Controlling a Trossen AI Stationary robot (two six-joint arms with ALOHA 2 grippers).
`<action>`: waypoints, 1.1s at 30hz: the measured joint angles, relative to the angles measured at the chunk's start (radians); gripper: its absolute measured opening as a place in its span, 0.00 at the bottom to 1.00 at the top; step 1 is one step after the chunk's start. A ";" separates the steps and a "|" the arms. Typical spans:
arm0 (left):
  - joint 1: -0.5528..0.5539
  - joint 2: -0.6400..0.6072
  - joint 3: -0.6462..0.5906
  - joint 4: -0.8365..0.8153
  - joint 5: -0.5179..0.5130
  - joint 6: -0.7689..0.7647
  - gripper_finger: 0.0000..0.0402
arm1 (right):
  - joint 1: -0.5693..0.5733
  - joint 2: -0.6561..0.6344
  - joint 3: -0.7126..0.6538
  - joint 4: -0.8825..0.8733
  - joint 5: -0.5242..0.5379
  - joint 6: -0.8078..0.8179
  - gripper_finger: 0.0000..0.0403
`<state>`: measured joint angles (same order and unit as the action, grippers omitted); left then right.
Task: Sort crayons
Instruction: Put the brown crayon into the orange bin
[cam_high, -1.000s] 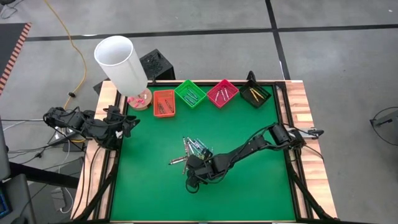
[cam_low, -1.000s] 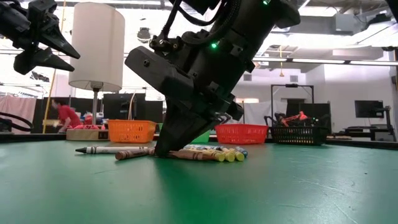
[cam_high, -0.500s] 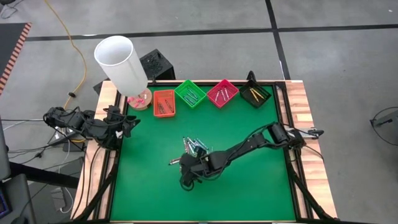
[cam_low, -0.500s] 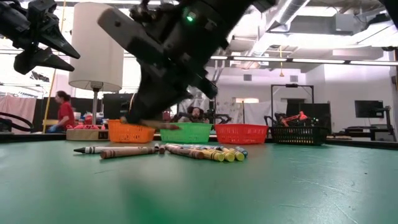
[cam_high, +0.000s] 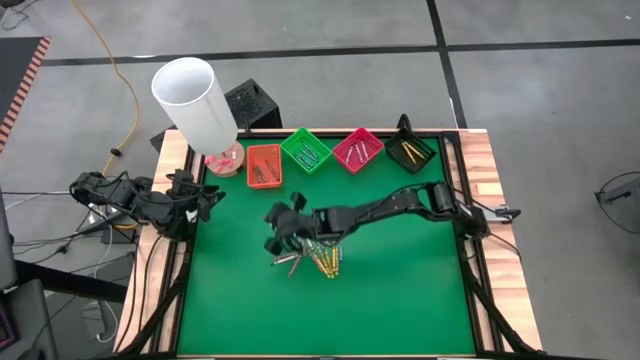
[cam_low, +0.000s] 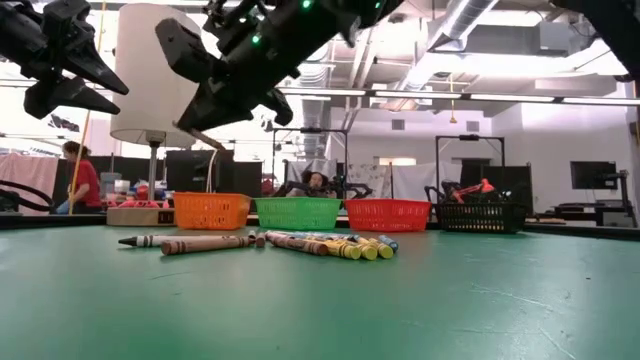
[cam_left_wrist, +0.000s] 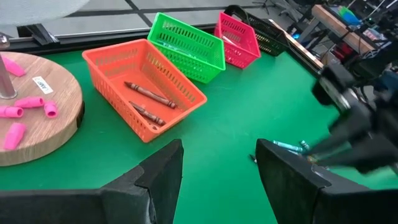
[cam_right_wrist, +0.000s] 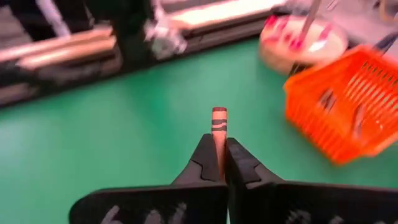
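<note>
The right claw (cam_right_wrist: 219, 163) is hanging above the green surface (cam_high: 400, 290), between the crayon pile (cam_high: 315, 257) and the orange tray (cam_high: 264, 165). Its fingers are pressed together on a brownish-orange crayon (cam_right_wrist: 218, 127), which is sticking out past the fingertips. In the high view this claw (cam_high: 280, 228) is sitting just beside the pile, on the side nearer the left arm.

The rest of the crayons are lying loose in a cluster near the middle of the surface, yellow ones showing at one end and a greyish one (cam_low: 150, 240) lying apart at the other.

Four trays are standing in a row along the far edge: orange, green (cam_high: 306, 150), pink (cam_high: 357, 149) and black (cam_high: 411, 152). The orange one is holding a few brown crayons (cam_left_wrist: 148, 94).

The left claw (cam_left_wrist: 217, 168) is waiting at the left edge of the surface, near a wooden disc (cam_left_wrist: 43, 121) carrying pink bits, its fingers spread and gripping nothing.
</note>
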<state>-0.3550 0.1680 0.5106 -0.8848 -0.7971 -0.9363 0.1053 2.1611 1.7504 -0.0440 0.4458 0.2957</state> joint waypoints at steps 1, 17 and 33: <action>0.000 0.000 0.000 0.000 -0.001 0.001 0.48 | -0.015 0.000 0.000 0.025 0.000 -0.017 0.00; 0.000 0.000 0.006 0.011 -0.008 0.046 0.48 | -0.191 0.087 0.005 0.412 -0.007 -0.149 0.00; 0.000 0.001 0.066 0.030 0.056 0.278 0.48 | -0.276 0.168 0.040 0.476 -0.001 -0.093 0.00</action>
<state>-0.3547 0.1692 0.5762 -0.8547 -0.7406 -0.6579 -0.1711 2.3291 1.7905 0.4316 0.4446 0.2025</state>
